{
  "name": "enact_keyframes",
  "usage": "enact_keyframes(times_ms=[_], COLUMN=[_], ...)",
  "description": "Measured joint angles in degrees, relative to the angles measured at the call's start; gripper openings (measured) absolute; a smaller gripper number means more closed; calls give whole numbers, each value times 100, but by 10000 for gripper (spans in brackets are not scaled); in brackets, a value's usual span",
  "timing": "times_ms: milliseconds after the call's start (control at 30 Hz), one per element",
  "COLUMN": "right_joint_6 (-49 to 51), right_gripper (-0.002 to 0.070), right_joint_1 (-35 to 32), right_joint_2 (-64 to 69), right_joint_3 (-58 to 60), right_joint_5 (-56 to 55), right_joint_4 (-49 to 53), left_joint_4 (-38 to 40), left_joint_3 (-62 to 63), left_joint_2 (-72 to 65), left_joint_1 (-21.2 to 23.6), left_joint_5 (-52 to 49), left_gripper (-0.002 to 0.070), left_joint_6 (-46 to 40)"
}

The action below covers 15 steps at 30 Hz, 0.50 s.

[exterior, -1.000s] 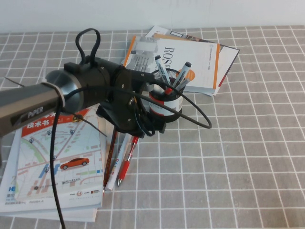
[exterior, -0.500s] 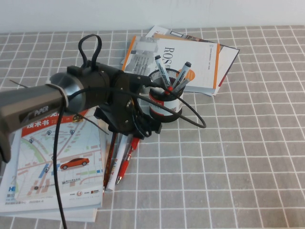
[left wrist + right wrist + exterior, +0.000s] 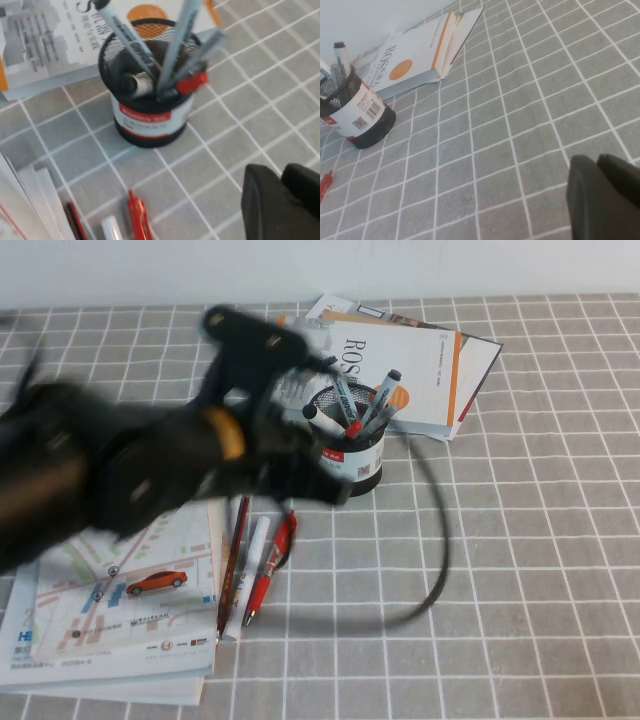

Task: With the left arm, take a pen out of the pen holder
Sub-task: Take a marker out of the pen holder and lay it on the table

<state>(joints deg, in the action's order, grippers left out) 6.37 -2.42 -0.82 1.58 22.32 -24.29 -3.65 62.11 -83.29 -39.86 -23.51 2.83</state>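
Since the earlier frame, the left arm (image 3: 150, 465) had swung up from its low pose beside the holder into a blurred sweep over the left half of the table. Its black cable (image 3: 443, 540) had dropped into a wide loop on the right. The black wire-mesh cylindrical pen holder with the red-and-white label (image 3: 358, 462) had stayed in place. It stood upright on the grey cloth with white grid lines (image 3: 530, 540), just beside the closed white-and-orange book (image 3: 410, 360). We saw several grey marker pens (image 3: 384, 392) leaning in it, plus one red-tipped pen (image 3: 195, 82).

In the left wrist view, the left gripper (image 3: 281, 175) hung over bare cloth, apart from the holder, its two black fingers pressed together on nothing. The right gripper (image 3: 599, 167) hung over bare cloth well apart from the holder, its fingers likewise pressed together on nothing.

Three loose pens lay side by side on the cloth near the holder: a red plastic pen (image 3: 272, 565), a white pen (image 3: 247, 575) and a dark maroon pen (image 3: 233, 555). The maroon pen lay against the edge of the stacked map-cover books (image 3: 110, 610). In the high view, the arm hid the holder's left side and part of the closed book.
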Motion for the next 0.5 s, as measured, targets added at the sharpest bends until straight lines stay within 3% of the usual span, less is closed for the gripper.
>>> enact_keyframes(times_ms=[300, 500], right_joint_6=[0, 0], right_gripper=[-13, -13], right_joint_1=[0, 0], right_joint_2=[0, 0], right_joint_3=[0, 0], right_joint_5=[0, 0], right_joint_4=[0, 0], left_joint_4=[557, 545], left_joint_3=[-2297, -2895], left_joint_2=[1978, 3180], left_joint_1=[80, 92], left_joint_5=[880, 394], left_gripper=[1, 0], left_joint_6=[-468, -468])
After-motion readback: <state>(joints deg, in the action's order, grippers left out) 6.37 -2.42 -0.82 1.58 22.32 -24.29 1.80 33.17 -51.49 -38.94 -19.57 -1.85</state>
